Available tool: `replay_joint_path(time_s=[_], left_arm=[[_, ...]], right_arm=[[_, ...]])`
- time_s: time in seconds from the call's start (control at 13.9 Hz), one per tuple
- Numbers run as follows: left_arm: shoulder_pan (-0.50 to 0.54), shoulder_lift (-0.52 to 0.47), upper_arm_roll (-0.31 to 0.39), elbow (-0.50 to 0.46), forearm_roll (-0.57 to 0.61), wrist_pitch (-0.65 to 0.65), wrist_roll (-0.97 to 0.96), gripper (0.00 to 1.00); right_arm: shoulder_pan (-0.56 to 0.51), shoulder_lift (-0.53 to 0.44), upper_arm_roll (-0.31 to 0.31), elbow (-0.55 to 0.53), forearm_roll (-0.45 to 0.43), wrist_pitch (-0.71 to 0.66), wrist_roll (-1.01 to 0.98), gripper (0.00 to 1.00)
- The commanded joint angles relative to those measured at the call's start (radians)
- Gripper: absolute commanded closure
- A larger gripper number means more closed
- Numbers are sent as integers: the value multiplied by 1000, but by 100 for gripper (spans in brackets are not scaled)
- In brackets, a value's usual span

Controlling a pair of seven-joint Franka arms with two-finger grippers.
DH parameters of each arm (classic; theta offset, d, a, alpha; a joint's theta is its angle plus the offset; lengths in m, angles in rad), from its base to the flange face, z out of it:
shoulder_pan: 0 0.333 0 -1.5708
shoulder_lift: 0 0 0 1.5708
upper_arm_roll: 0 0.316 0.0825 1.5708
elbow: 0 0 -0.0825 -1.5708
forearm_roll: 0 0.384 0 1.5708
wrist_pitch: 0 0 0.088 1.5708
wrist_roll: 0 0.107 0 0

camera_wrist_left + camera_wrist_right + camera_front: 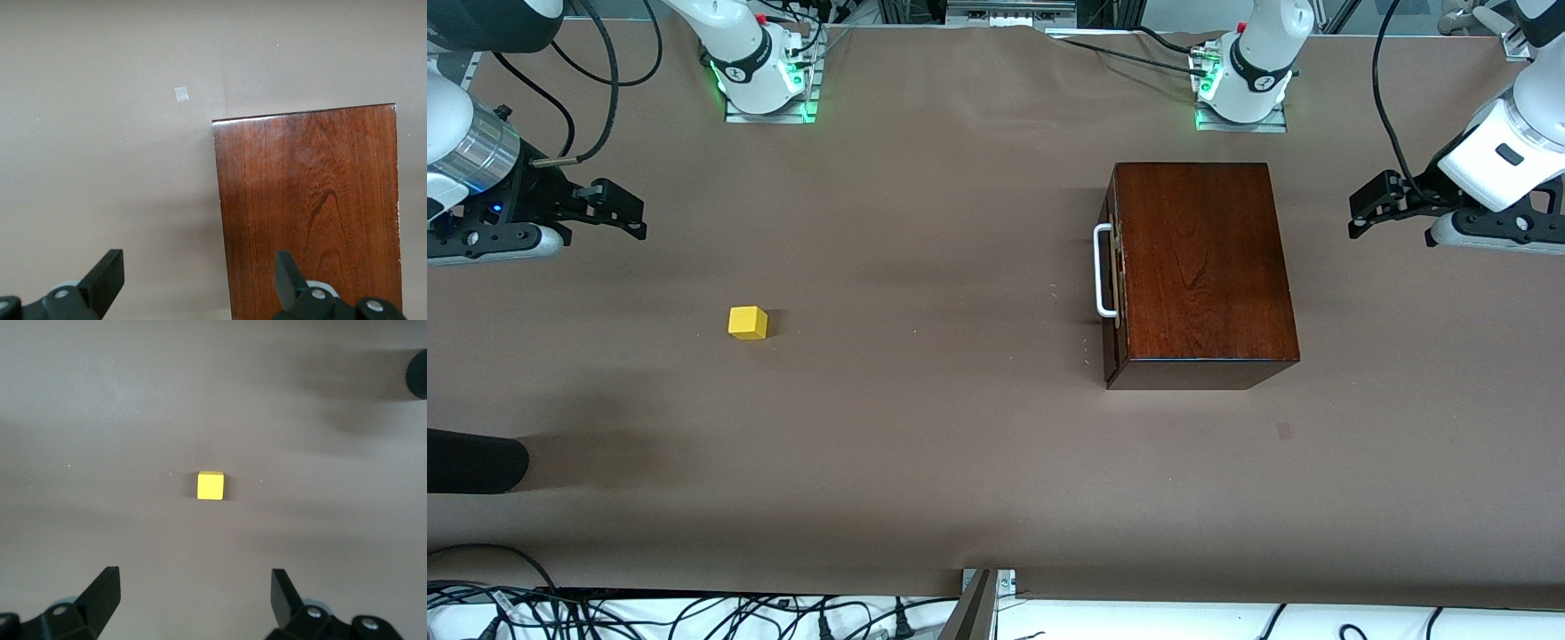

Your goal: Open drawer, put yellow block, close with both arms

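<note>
Currently the mahogany box [1205,267] is sitting toward the left arm's end of the table [960,462], its drawer [1113,276] shut; a pull on the white handle [1103,271] risks dragging the unbraced box. Both arms are waiting: left gripper [1369,209] and right gripper [618,213] are hanging apart, empty. Lastly, the yellow block [748,322], lying well apart, risks skidding under an off-centre pinch.
</note>
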Motion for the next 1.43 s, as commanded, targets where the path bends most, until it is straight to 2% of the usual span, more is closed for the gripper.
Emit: replay_joint_path(time_s=[0.0, 0.57, 0.86, 1.08, 1.29, 1.36], left_arm=[[-2, 15, -6, 31, 31, -13, -16, 0], [-3, 15, -8, 32, 29, -13, -16, 0], [-12, 36, -22, 67, 26, -19, -17, 0], [-44, 55, -32, 80, 20, -45, -16, 0], [-77, 82, -55, 78, 14, -157, -23, 0], [-80, 90, -62, 80, 11, -152, -25, 0]], right_arm=[[-13, 9, 6, 26, 7, -15, -5, 0], [-13, 9, 6, 26, 7, -15, -5, 0], [-13, 9, 6, 26, 7, -15, -5, 0], [-13, 9, 6, 24, 7, -15, -5, 0], [-13, 9, 6, 26, 7, -15, -5, 0], [-13, 9, 6, 24, 7, -15, -5, 0]])
